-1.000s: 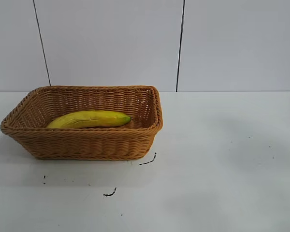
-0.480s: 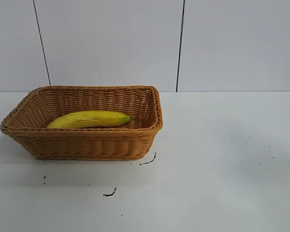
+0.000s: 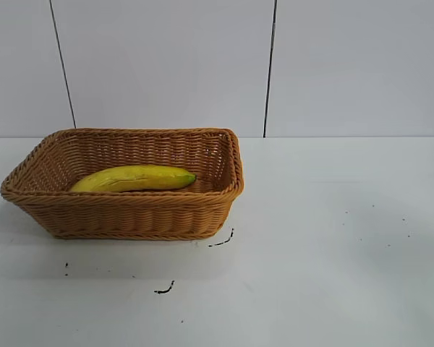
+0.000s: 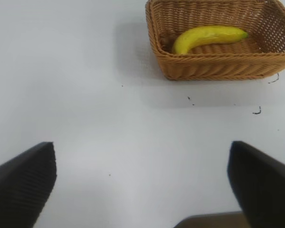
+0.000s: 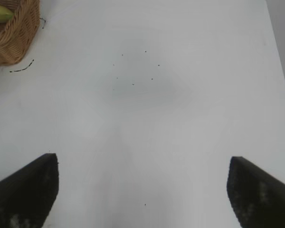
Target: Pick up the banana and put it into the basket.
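Both grippers — left gripper (image 4: 141,185), right gripper (image 5: 142,190) — hanging spread and empty, well apart from basket (image 3: 123,214); banana (image 3: 134,178) lying inside, placing apparently finished, nothing remaining but staying parked.

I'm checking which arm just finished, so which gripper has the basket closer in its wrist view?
The left gripper: its view shows the whole basket with the banana. The right gripper sees one corner.

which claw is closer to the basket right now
Left. The left claw is open, set back over bare table with the whole basket and banana ahead of it. The right claw, also open, sees only the basket's corner at the edge of its view.
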